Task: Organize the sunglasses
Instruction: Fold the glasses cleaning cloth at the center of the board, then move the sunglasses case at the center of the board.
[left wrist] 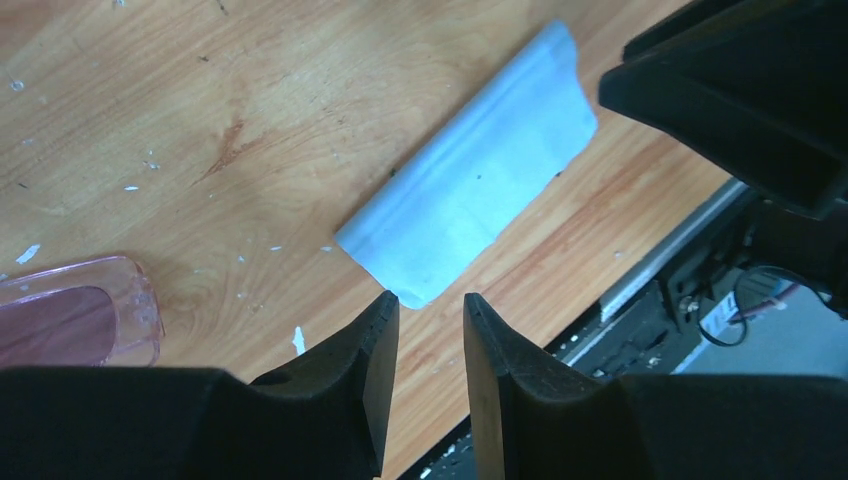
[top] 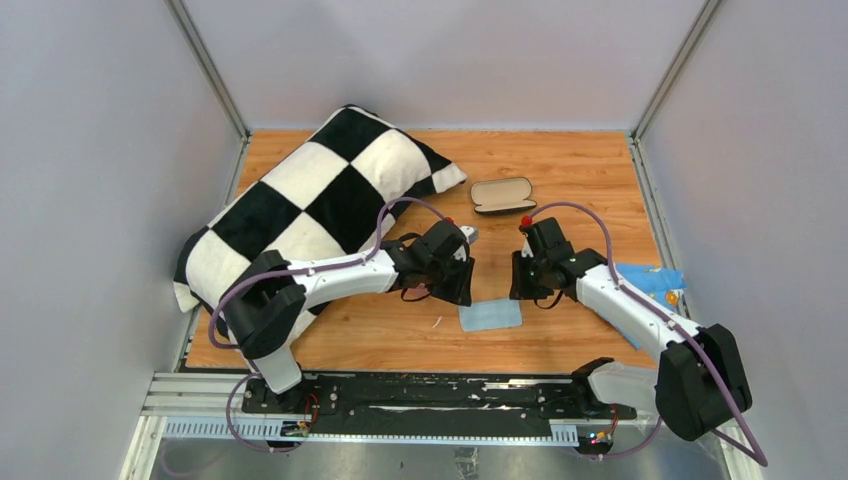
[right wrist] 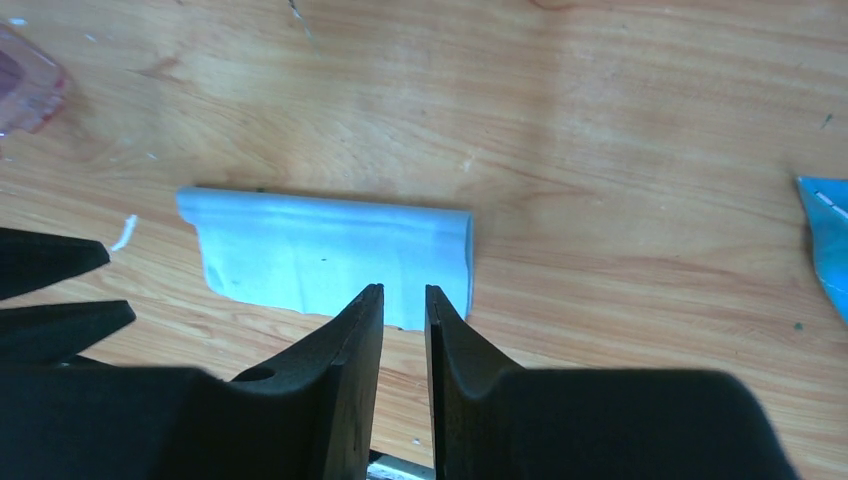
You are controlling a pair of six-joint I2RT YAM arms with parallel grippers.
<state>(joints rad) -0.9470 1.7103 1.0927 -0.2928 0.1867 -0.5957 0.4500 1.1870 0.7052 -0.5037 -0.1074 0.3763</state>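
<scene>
1. Far left, on the wooden table (top: pixel 560 160): black-and-white checkered pillow (top: pixel 320 190).
2. Left gripper (left wrist: pixel 430 312): jaws parted a little, nothing between them, poised over one corner of the folded light blue cloth (left wrist: pixel 470 195).
3. Sunglasses (left wrist: pixel 70 322): pinkish, lying on the wood near the left gripper, apart from the cloth, cut off by the left wrist view's edge.
4. Right gripper (right wrist: pixel 404 300): narrowly parted, empty, over the cloth's edge.
5. Further back, right of centre: dark glasses case (top: pixel 502 194), lying open.

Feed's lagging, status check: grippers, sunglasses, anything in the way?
Left gripper, right gripper both open, empty, above blue cloth. Sunglasses on table, untouched. Case open, far side. Nothing blocking.
</scene>
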